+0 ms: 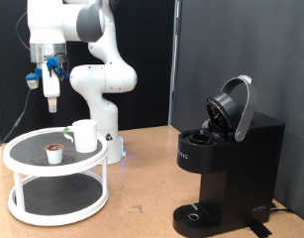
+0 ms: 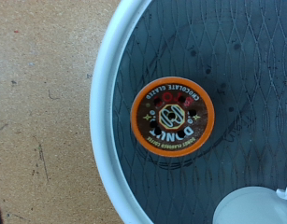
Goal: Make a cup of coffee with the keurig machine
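Observation:
The black keurig machine [image 1: 229,159] stands at the exterior view's right with its domed lid tilted up and open. The small white cup [image 1: 84,135] sits on the top shelf of a round white two-tier stand [image 1: 23,169] at the left. Beside it lies a small brown-topped coffee pod [image 1: 54,151]. My gripper [image 1: 52,94] hangs well above the stand, over the pod, touching nothing. In the wrist view the orange-rimmed pod [image 2: 173,114] lies on the dark mesh shelf, and the cup [image 2: 251,207] shows at one corner. My fingers do not show in that view.
The white robot base [image 1: 107,109] stands just behind the stand. The stand's white rim [image 2: 101,103] curves past bare wooden tabletop [image 2: 40,112]. A dark curtain backs the scene. Open tabletop [image 1: 142,188] lies between stand and machine.

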You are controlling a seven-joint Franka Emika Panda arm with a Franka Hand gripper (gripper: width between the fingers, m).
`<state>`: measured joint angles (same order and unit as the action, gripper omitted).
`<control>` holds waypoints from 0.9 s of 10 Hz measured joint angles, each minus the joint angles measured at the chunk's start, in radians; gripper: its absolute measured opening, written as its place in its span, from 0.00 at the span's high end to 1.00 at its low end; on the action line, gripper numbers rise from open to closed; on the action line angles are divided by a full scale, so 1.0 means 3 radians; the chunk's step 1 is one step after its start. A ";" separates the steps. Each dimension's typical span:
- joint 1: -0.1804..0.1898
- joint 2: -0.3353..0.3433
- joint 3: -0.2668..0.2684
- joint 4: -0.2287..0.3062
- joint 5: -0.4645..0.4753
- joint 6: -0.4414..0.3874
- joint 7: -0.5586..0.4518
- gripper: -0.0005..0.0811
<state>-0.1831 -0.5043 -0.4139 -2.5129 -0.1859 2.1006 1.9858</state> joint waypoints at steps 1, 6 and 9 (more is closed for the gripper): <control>0.0000 0.0019 0.0000 -0.0037 -0.0017 0.0051 -0.0001 0.09; -0.0005 0.0292 0.0001 -0.0319 -0.0139 0.0657 0.0008 0.09; -0.0040 0.0443 0.0001 -0.0495 -0.0246 0.1042 0.0037 0.09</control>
<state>-0.1950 -0.3714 -0.4137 -2.6614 -0.2598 2.4131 1.9968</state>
